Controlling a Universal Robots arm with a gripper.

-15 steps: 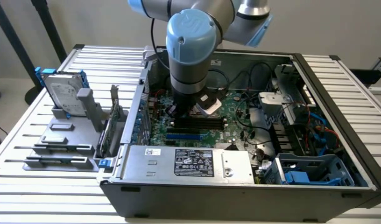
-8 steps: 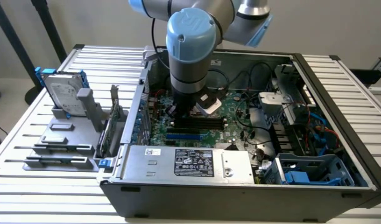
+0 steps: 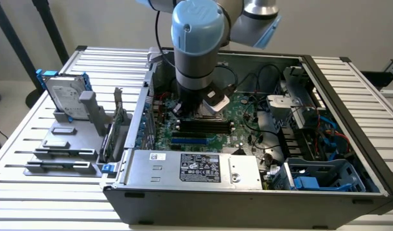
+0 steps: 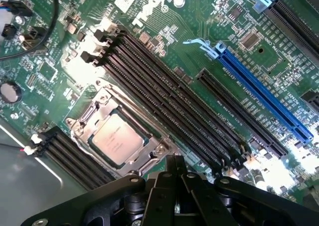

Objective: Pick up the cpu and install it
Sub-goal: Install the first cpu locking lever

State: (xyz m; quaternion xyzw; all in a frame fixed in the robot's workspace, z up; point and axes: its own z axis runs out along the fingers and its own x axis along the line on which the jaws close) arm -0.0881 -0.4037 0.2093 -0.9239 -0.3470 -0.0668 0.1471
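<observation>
The cpu [image 4: 118, 138], a flat silver-grey square chip, lies seated in the metal-framed socket [image 4: 79, 122] on the green motherboard [image 4: 45, 71]. My gripper [image 4: 175, 162] hangs just above the board beside the socket, its black fingers shut tip to tip with nothing between them. It is apart from the cpu. In the exterior view the arm [image 3: 196, 48] reaches straight down into the open computer case [image 3: 248, 190], with the wrist low over the motherboard [image 3: 242, 130].
Black memory slots [image 4: 174, 101] run beside the socket, and a blue slot [image 4: 264, 96] lies beyond them. Cables [image 3: 261, 96] and drive cages crowd the case at the exterior view's right. A hard drive in a blue bracket [image 3: 65, 94] and grey holders [image 3: 68, 144] stand outside.
</observation>
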